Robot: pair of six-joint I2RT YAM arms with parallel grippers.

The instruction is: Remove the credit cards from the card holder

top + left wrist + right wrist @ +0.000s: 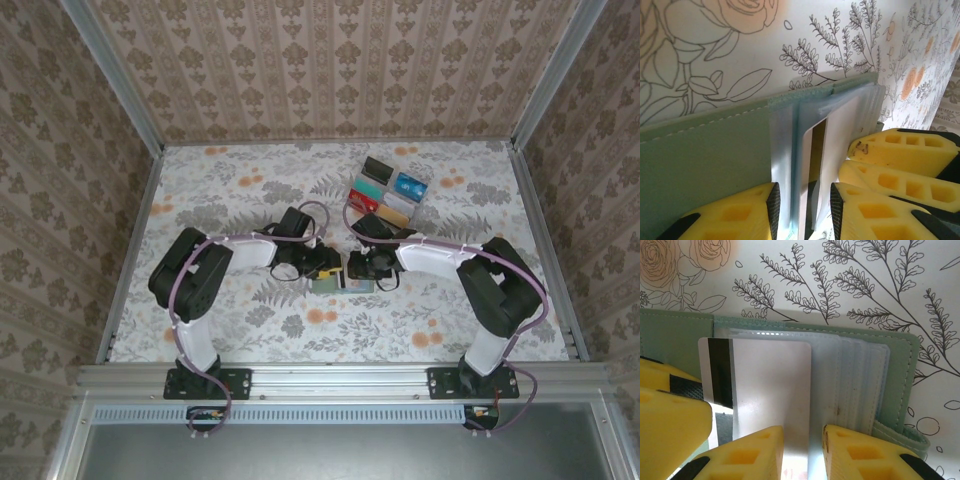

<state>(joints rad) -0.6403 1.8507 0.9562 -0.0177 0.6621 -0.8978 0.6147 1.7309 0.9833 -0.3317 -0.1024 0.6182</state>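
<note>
**Two grippers crowd the card holder at mid-table**

From above, the left gripper [322, 264] and right gripper [358, 266] meet over the sage card holder [338, 285], which lies mid-way across the floral table [220, 190]. The arms hide most of it. Beyond it, to the right, loose credit cards [386, 195] lie in a cluster, their print too small to read.

The right wrist view picks up what the top view misses. A whitish card [771, 385] with a black stripe, lettering unreadable, sticks out of the clear pockets [855, 370] between narrowed jaws. Gripped or not, I cannot tell.

The left wrist view shows the clear pockets edge-on between the left gripper's own narrowed jaws, and contact there is just as unclear.
</note>
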